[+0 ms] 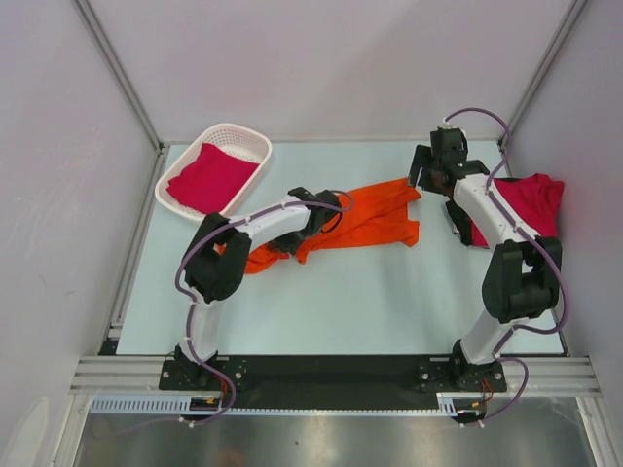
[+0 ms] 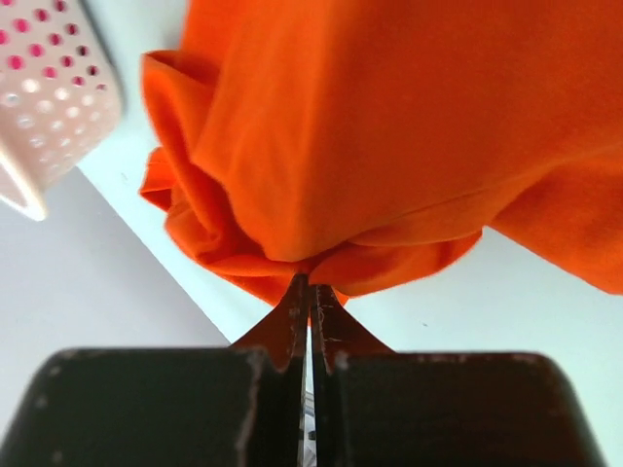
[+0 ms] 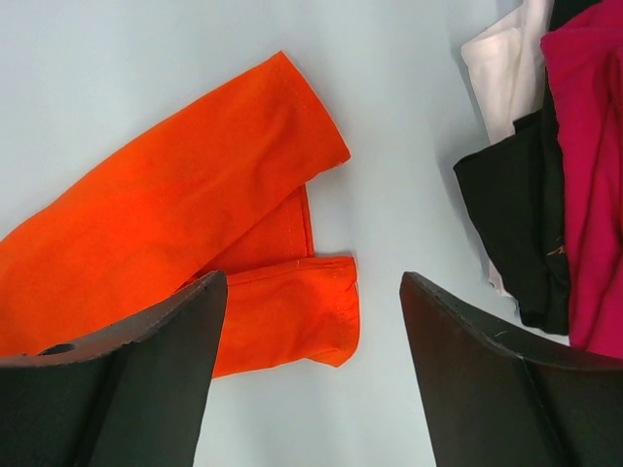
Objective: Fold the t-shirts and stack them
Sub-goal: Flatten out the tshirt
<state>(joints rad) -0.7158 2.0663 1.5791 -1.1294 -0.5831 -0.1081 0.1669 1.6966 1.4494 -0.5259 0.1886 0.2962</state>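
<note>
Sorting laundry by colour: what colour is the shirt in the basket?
Crimson red; the shirt shows best from the top camera.

Side by side at the desk's near edge, the left arm (image 1: 268, 222) and the right arm (image 1: 482, 199) pair glossy white link shells with bulky matte-black joint housings. Thin mauve cables (image 1: 178, 275) loop loosely alongside each arm. The black base blocks (image 1: 193, 370) sit on a black plate (image 1: 331, 370). Seen close, the left fingers (image 2: 146, 409) and right fingers (image 3: 146, 370) are flat black blades with pale, scuffed edges.
</note>
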